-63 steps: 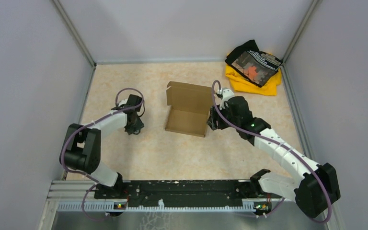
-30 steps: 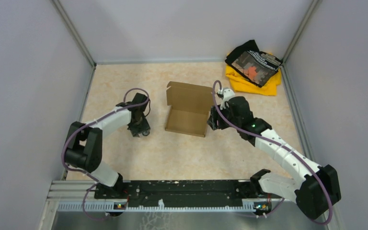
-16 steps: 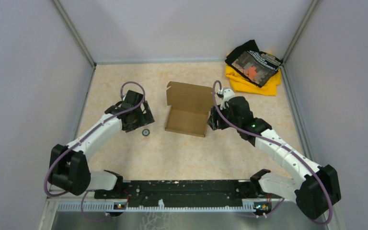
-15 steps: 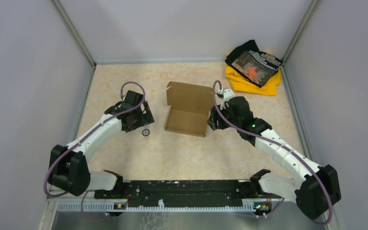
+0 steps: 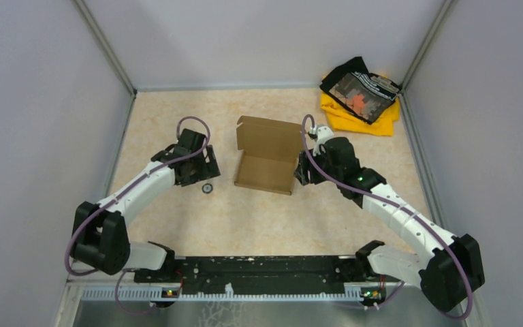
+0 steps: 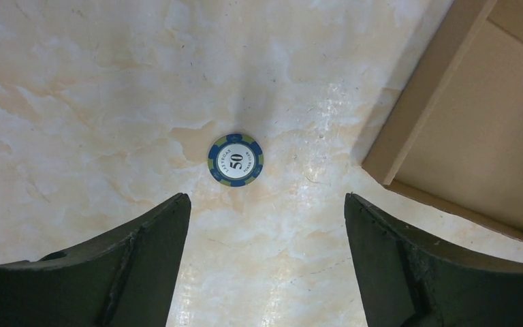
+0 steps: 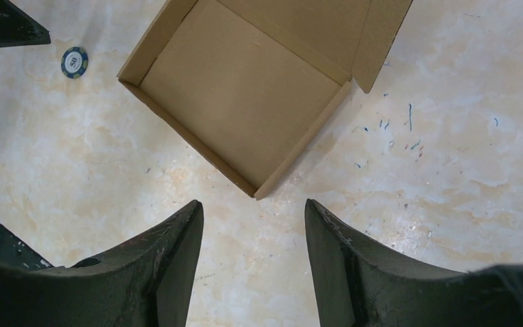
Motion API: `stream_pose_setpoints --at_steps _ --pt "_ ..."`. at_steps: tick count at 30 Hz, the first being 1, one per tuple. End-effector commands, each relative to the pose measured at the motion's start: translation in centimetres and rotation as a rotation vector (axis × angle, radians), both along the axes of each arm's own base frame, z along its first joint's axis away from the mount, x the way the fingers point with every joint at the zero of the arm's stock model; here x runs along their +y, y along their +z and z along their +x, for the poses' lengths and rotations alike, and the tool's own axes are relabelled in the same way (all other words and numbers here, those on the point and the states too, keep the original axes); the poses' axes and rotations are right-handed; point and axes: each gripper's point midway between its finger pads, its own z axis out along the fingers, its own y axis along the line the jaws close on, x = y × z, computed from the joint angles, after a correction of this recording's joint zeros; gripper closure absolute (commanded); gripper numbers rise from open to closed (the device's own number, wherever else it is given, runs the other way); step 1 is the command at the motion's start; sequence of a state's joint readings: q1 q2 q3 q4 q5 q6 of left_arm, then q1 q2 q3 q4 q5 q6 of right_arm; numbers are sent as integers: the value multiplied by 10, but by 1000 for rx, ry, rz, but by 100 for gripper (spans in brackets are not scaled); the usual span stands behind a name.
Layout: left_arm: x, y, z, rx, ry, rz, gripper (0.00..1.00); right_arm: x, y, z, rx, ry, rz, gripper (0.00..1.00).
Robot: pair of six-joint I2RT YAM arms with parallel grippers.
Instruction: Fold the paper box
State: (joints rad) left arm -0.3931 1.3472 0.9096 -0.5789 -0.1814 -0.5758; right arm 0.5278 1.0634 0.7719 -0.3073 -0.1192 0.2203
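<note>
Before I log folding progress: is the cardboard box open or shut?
Open. The box has its lid swung back, bare inside showing.

A blue-and-green poker chip [image 6: 235, 159] marked 50 lies flat on the beige marbled tabletop [image 5: 259, 218]. In the far right corner, a black printed cloth [image 5: 361, 85] sits atop a yellow cloth [image 5: 344, 121], bunched near the grey walls [image 5: 259, 41]. Small blue and green pen marks [image 7: 388, 129] fleck the tabletop.
</note>
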Motion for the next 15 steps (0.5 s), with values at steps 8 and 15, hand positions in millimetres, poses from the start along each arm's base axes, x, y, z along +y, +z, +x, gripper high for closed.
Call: stream_pose_setpoints --at_steps 8,15 --pt "7 -39 -10 74 9 52 19 4 8 1 -37 15 27 46" --pt "3 -61 -14 124 5 38 35 3 6 -1 -32 14 24 46"
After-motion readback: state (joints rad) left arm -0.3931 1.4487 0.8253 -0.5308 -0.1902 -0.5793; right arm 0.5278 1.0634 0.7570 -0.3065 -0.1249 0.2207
